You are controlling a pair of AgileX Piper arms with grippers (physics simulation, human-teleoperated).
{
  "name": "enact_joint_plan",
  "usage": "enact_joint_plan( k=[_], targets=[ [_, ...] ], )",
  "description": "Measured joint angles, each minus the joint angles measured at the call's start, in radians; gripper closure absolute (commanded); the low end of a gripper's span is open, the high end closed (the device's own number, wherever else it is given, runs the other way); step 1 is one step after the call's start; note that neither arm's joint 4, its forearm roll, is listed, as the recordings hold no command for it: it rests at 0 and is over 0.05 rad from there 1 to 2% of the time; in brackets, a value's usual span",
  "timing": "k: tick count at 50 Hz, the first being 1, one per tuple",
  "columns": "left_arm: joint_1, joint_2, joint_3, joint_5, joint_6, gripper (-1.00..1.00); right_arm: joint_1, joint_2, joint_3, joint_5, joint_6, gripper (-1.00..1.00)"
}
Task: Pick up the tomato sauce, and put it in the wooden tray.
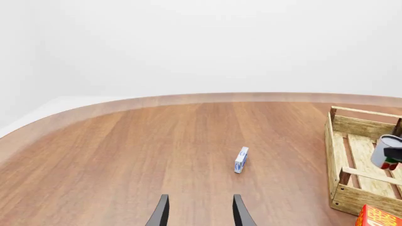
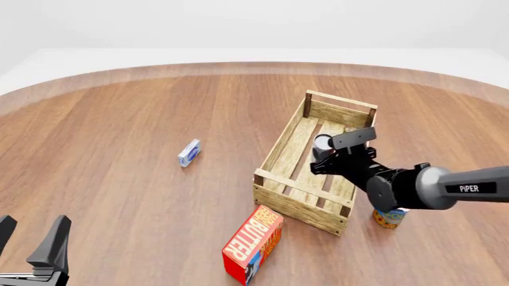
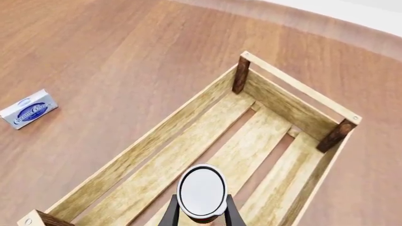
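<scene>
The tomato sauce (image 2: 323, 143) is a small can with a silvery-white top, and my right gripper (image 2: 329, 156) is shut on it. The can hangs over the inside of the wooden tray (image 2: 280, 149), near the middle of its length. The right wrist view shows the can's top (image 3: 202, 190) between the fingers (image 3: 170, 215), above the tray's slats (image 3: 188, 113). The left wrist view shows the can (image 1: 385, 149) and its red-green label over the tray (image 1: 361, 127). My left gripper (image 2: 30, 231) is open and empty at the near left, far from the tray; it also shows in its own view (image 1: 199, 201).
A red-orange butter box (image 2: 253, 244) stands in front of the tray's near corner. A small blue-and-white box (image 2: 189, 153) lies left of the tray. A blue-and-orange can (image 2: 390, 218) stands right of the tray, partly hidden by the right arm.
</scene>
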Motion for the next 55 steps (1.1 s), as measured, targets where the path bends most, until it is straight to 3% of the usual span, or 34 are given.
enact_joint_plan(
  k=[6,7,22,55],
  targets=[
    [0.000,0.000,0.000,0.000,0.000,-1.00,0.002,0.009,-0.003,-0.003,0.001,1.00],
    [0.000,0.000,0.000,0.000,0.000,-1.00,0.002,0.011,-0.004,-0.003,0.001,-1.00],
    [0.000,0.000,0.000,0.000,0.000,-1.00,-0.011,-0.021,-0.001,0.016,-0.002,-1.00],
    [0.000,0.000,0.000,0.000,0.000,-1.00,-0.035,-0.312,0.050,0.179,-0.046,-1.00]
  ],
)
